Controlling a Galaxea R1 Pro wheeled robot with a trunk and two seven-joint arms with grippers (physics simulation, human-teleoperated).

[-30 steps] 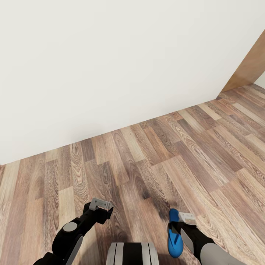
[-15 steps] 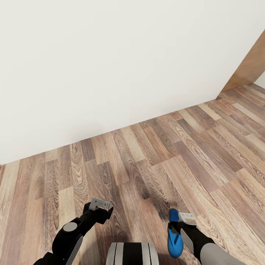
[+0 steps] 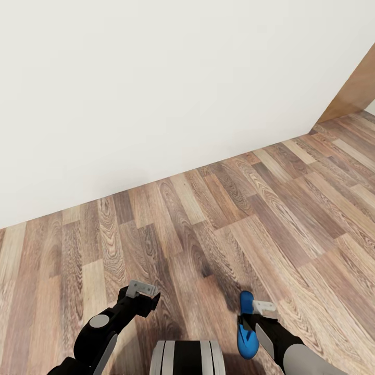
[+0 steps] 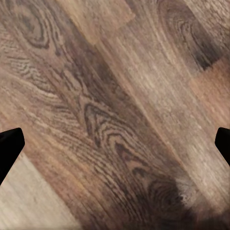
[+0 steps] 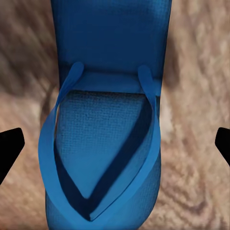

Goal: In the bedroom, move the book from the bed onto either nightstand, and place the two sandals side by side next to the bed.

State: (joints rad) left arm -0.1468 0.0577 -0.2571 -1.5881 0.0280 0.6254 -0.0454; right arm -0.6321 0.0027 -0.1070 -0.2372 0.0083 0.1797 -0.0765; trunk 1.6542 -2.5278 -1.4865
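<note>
We face a bare white wall that meets a wood-plank floor. At the far right of the head view a brown wooden panel stands where the wall ends.

Our left pincer hangs low over the floor at the lower left of the head view. In the left wrist view its two dark fingertips sit at opposite edges of the picture, spread wide, with nothing between them but floor planks.

Our right pincer hangs at the lower right of the head view and is open above one blue sandal. The sandal lies on the floor beneath the pincer, its far end reaching just past the grey fingers and its near end pointing toward our base. In the right wrist view the sandal lies footbed-up toward the camera, its V-shaped strap plainly visible, and the dark fingertips show at both edges of the picture. The fingers do not touch the sandal; it rests on the floor below them.

The top of our trunk shows at the bottom centre, between the two arms.
</note>
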